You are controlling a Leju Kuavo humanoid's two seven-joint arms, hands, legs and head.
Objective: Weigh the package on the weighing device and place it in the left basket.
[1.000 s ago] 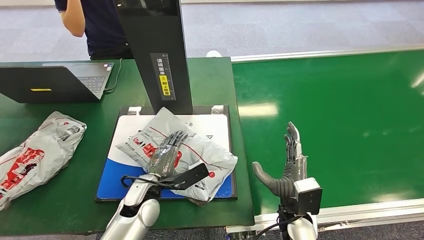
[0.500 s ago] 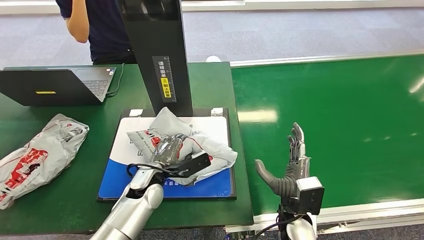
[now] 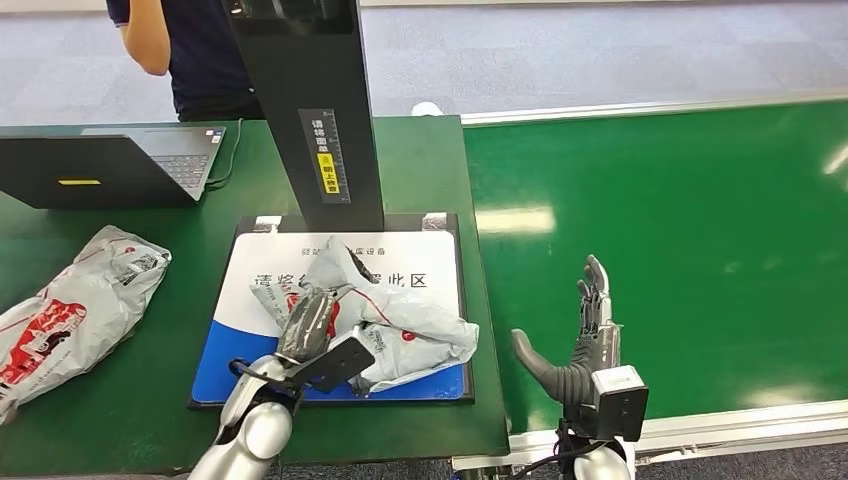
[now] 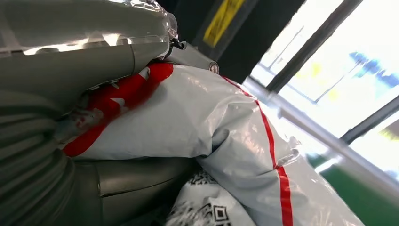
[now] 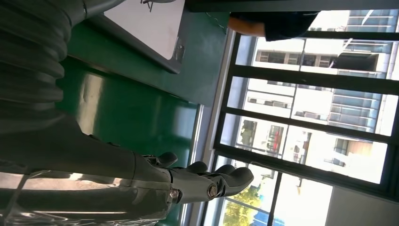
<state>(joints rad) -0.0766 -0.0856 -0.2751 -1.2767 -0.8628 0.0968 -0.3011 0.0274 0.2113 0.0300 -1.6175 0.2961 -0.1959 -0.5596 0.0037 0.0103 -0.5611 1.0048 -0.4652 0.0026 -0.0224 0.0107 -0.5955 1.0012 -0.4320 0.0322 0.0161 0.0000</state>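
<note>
We see the broad green conveyor belt (image 3: 680, 260) running along the right, its bare surface offering open room beyond the edge of the dark green table (image 3: 420, 160). On the table lies the flat weighing device with its black rim and blue-and-white printed top (image 3: 440, 290), a black upright column (image 3: 310, 110) rising from its far edge. A second grey and red plastic mailer (image 3: 75, 305) lies well apart near the left table edge, with an open black laptop (image 3: 110, 165) beyond it. The crumpled grey plastic package with red print (image 3: 400, 325) is being lifted from the device. Our left hand (image 3: 308, 325) grips the package, fingers (image 4: 84, 61) curled around its bunched film. Our right hand (image 3: 585, 340) hovers over the belt, fingers (image 5: 221, 181) extended and holding nothing.
</note>
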